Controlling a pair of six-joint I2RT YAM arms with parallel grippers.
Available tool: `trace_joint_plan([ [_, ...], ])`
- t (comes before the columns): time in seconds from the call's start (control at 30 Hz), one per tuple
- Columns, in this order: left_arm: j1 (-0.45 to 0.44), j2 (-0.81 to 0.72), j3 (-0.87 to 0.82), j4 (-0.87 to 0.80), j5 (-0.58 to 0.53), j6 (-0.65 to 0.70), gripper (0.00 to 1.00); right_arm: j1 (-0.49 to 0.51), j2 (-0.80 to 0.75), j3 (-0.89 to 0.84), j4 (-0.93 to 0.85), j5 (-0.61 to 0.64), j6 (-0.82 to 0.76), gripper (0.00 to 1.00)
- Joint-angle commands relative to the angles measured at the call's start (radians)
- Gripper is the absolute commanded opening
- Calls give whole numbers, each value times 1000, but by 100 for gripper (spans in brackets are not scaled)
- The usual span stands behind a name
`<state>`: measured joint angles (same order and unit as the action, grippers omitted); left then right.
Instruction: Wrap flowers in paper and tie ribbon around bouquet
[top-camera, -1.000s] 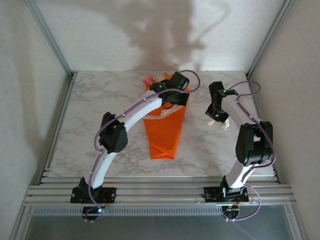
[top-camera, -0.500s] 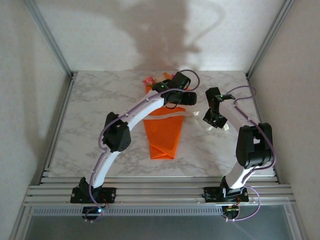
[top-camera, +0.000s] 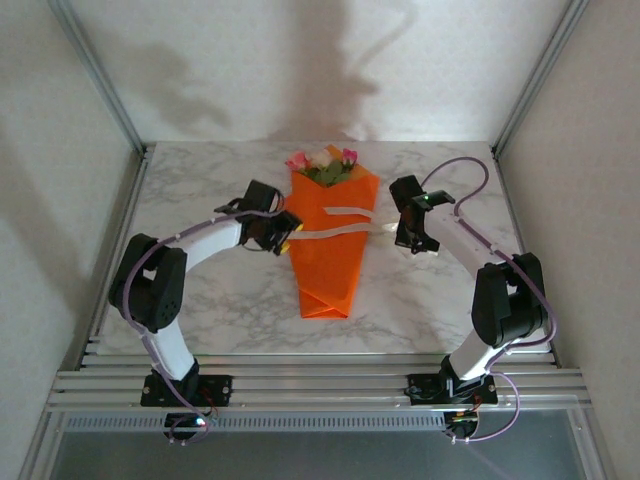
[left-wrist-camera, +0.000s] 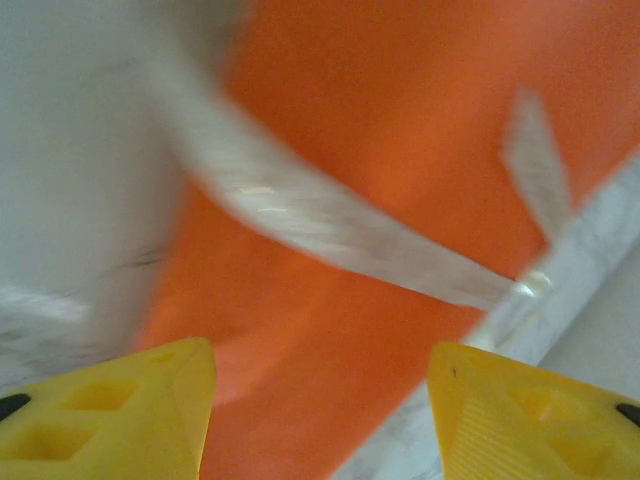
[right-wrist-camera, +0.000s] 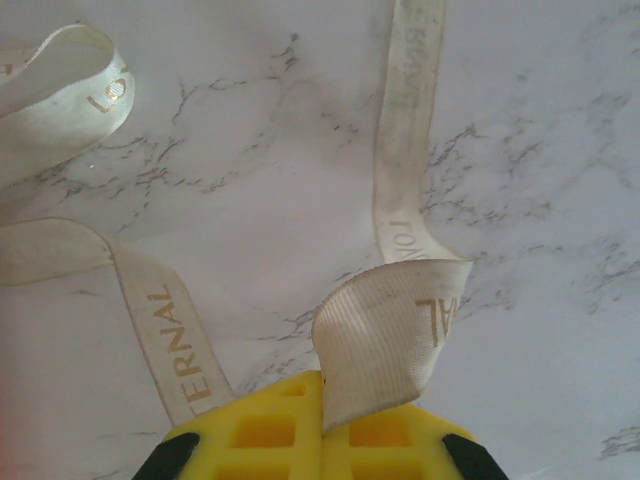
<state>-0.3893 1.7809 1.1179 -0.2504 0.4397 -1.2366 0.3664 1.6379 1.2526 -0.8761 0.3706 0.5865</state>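
The left pincer (top-camera: 276, 234) gapes wide and empty beside the bouquet's (top-camera: 330, 265) left edge. The bouquet lies in the middle of the surface (top-camera: 190, 200), roses (top-camera: 322, 162) toward the back wall (top-camera: 250, 70), with the ribbon (top-camera: 335, 232) across it. To its right, the right pincer (right-wrist-camera: 322, 400) pinches the ribbon, lettered "ERNAL". The surface is white, grey-veined marble, with metal posts (top-camera: 100, 75) at its corners.

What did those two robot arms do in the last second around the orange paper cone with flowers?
The left gripper swung back from above the wide end of the orange paper cone to its left side, jaws open, uncovering the pink and cream roses. The right gripper, shut on the cream-white ribbon, edged left toward the cone. The cone itself stayed put.
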Motion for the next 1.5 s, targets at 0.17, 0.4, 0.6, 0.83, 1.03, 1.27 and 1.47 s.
trace_joint_plan([
  [0.17, 63, -18, -66, 258, 28, -268, 65, 1, -53, 31, 2, 69, -71, 0],
  [0.4, 59, -24, 38, 64, -52, -187, 63, 47, -69, 46, 135, 44, -316, 0],
  [0.6, 57, 67, 33, 156, 31, -177, 54, 165, -58, 17, 399, -22, -591, 0],
  [0.83, 53, 109, 33, 188, 27, -175, 43, 288, -13, -89, 965, -160, -832, 1],
  [1.03, 47, 127, 7, 211, 40, -183, 39, 331, 173, 14, 1080, -318, -849, 7],
  [1.27, 43, 80, -25, 208, 21, -201, 35, 335, 379, 262, 757, -461, -682, 24],
  [1.47, 38, 27, -50, 207, 10, -235, 29, 311, 379, 357, 624, -511, -569, 40],
])
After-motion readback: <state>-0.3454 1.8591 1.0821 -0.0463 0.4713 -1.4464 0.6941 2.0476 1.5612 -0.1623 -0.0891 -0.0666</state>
